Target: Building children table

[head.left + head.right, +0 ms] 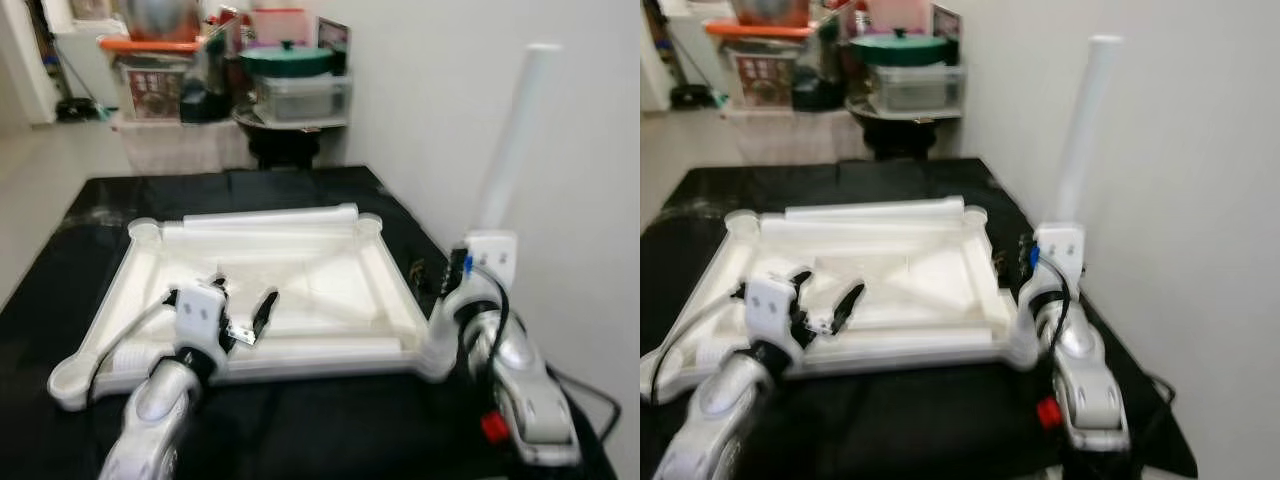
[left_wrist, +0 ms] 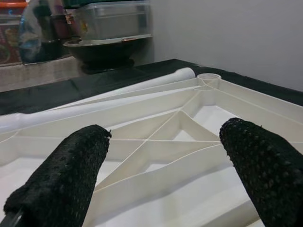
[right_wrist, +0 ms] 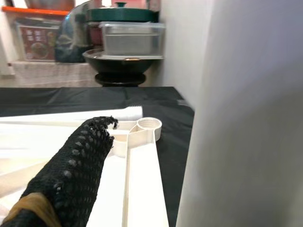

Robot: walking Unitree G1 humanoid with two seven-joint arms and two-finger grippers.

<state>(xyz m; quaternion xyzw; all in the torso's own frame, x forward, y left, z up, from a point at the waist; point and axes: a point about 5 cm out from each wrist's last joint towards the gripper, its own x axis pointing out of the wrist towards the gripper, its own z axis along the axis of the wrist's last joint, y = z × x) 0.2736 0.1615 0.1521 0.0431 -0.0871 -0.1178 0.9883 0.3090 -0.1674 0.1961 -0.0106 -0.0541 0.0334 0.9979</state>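
Note:
The white tabletop lies upside down on a black mat, ribs up, with a round socket at each corner. A loose white leg lies along its far edge. My left gripper hovers open just over the near rim, with ribs showing between its fingers. My right gripper is above the right rim, shut on a second white leg that stands nearly upright, tilted slightly right. One black finger lies beside that leg.
A white wall runs close along the right. Behind the mat a dark round stand carries a clear box and a green-lidded pot. Small dark parts lie on the mat by the right rim. Bare floor is at left.

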